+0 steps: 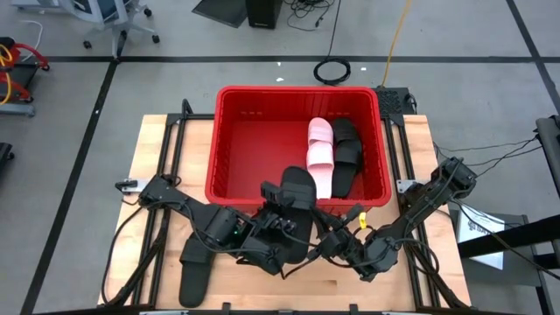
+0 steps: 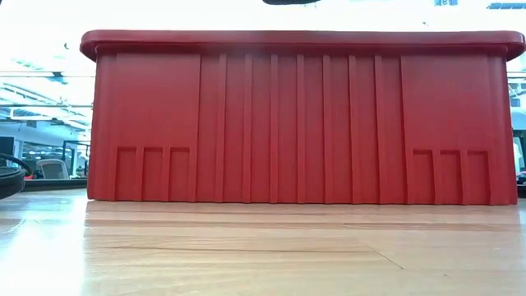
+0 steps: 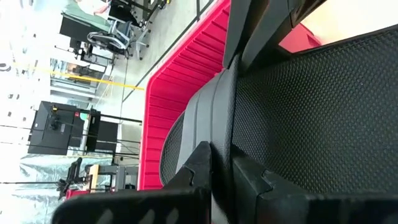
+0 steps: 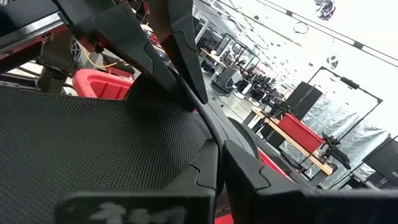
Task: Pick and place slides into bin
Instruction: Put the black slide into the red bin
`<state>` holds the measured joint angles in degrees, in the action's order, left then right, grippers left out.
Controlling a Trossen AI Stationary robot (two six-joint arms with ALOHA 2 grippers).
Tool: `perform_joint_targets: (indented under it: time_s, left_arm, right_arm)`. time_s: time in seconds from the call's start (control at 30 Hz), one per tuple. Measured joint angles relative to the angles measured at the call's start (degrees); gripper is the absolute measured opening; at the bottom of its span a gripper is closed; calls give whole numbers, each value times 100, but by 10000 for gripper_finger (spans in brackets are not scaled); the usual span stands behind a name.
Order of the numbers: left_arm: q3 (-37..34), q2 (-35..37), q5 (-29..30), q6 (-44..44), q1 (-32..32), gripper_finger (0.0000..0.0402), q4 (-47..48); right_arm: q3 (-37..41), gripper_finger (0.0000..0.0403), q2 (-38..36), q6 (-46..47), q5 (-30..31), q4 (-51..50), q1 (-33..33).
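Observation:
A black slide (image 1: 298, 194) hangs above the table at the near rim of the red bin (image 1: 236, 144), its far end over the rim. My left gripper (image 3: 219, 155) comes at it from the left and my right gripper (image 4: 219, 152) from the right (image 1: 322, 241); both are shut on it. Two pink slides (image 1: 319, 149) and black slides (image 1: 348, 153) lie in the bin's right part. One more black slide lies on the table at the near left. My left gripper pinches the black slide's side edge (image 3: 217, 118) between its two fingers, beside the textured face (image 3: 311, 124). The slide is lifted clear of the table. How far in the edge reaches does not show. My right gripper pinches an edge of the same slide (image 4: 214, 134) between its two fingers, next to the textured face (image 4: 93, 143). It comes in about level from the table's right. The left gripper's fingers (image 4: 180, 50) show just beyond on the slide.
The bin fills the table's far middle; its tall ribbed near wall (image 2: 304, 123) stands right behind the grippers. Both arms crowd the near centre. Bare wood (image 1: 420, 280) lies at the near right, and cables (image 1: 332, 68) lie on the floor beyond the bin.

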<state>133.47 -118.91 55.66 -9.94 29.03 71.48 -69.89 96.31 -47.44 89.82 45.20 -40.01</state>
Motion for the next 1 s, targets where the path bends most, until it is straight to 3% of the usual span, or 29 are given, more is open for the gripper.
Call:
perform_joint_targets:
  time_s: [0.43, 0.73, 1.0]
  left_arm:
    - [0, 0, -7, -254, 40, 28, -12]
    - [0, 0, -12, -142, 63, 123, -33]
    - [-4, 238, 864, -82, 316, 167, 106]
  right_arm:
    - [0, 1, 0, 44, 2, -97, 0]
    - [9, 1, 0, 44, 139, -95, 14]
    - [9, 0, 0, 49, 10, -92, 15]
